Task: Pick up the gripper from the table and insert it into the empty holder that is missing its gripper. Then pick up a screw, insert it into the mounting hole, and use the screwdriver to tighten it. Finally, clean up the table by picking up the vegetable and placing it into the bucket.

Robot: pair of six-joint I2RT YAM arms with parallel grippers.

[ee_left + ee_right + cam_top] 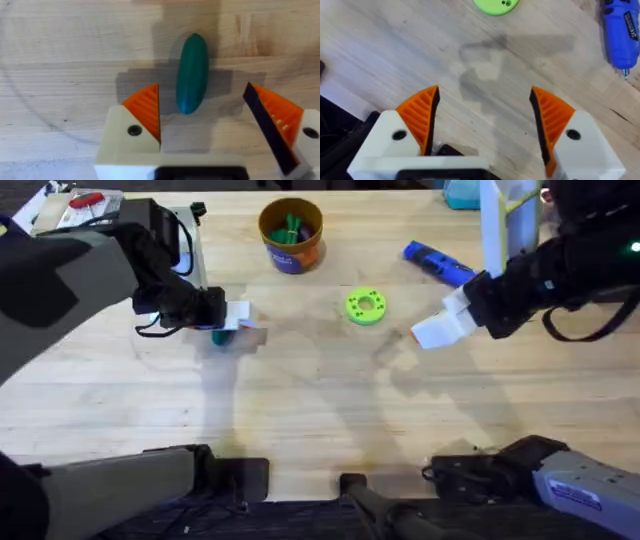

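The dark green oval vegetable (pixel 192 72) lies flat on the wood, its near end just inside my open left gripper (pixel 210 112), closer to one orange pad (pixel 145 107). From overhead, that gripper (pixel 236 320) is low over the vegetable (pixel 218 336) at the table's left. The orange-brown bucket (pixel 290 235) stands at the back centre with green pieces inside. Lying at the back right is the blue screwdriver (pixel 438 263) (pixel 620 32). My right gripper (pixel 440 328) (pixel 485 112) hovers open over bare wood with nothing in it. The holder, the screw and the loose gripper are out of view.
A lime-green disc with holes (pixel 365 306) (pixel 495 5) lies between the two grippers. A clear box with a red item (pixel 80 208) sits at the back left. A white upright piece (pixel 495 225) rises at the back right, part of the right arm.
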